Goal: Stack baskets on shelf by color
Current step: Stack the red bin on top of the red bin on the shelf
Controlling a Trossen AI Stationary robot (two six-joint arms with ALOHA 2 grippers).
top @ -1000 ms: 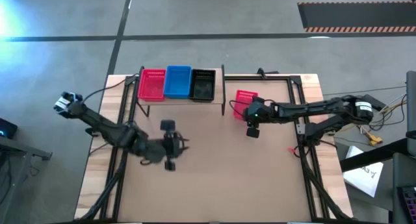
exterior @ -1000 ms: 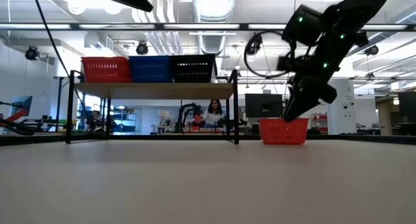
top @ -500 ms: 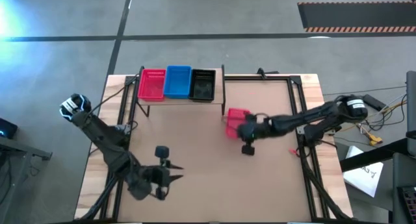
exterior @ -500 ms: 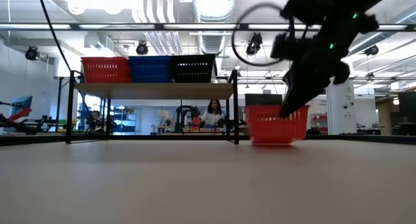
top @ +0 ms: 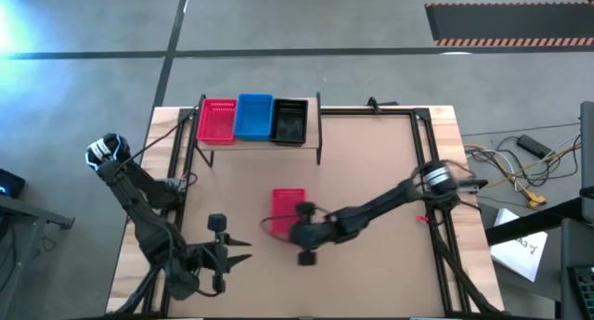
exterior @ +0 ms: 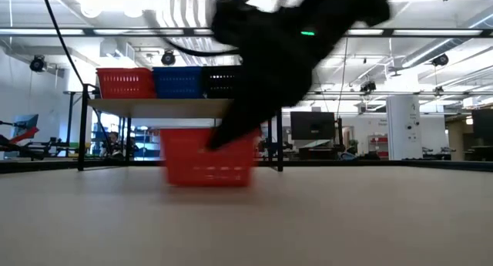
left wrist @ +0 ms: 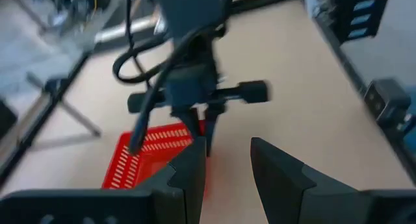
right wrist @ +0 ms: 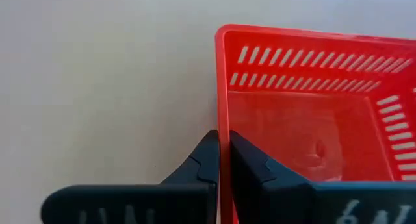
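The shelf [exterior: 154, 107] stands at the table's far side, left of the middle. A red basket [top: 217, 120], a blue basket [top: 253, 116] and a black basket [top: 290, 121] sit side by side on it. Another red basket [top: 285, 209] is near the table's middle, low at the tabletop; whether it touches the top, I cannot tell. My right gripper [right wrist: 224, 160] is shut on it, with the arm reaching in from the right. My left gripper [left wrist: 227, 162] stands open with nothing between its fingers near the table's front left [top: 232, 257], apart from the basket [left wrist: 153, 160]. My right gripper pinches the top rim of one wall [right wrist: 223, 123] of the red basket, some way from a corner. One finger [right wrist: 250, 167] is inside the basket and the other [right wrist: 203, 162] outside. The fingers come from above, pointing down. The basket stays level, its opening up.
Black frame rails run along the table's left side [top: 174, 185] and right side [top: 432, 185]. Bare tabletop [top: 380, 162] lies between the shelf and the right rail. Cables [top: 520, 158] lie beyond the table's right edge.
My right gripper has gone from beside the shelf's right end toward the table's left and near edges. The red basket has come with it, level, to the table's middle. My left gripper has drawn back toward the near edge.
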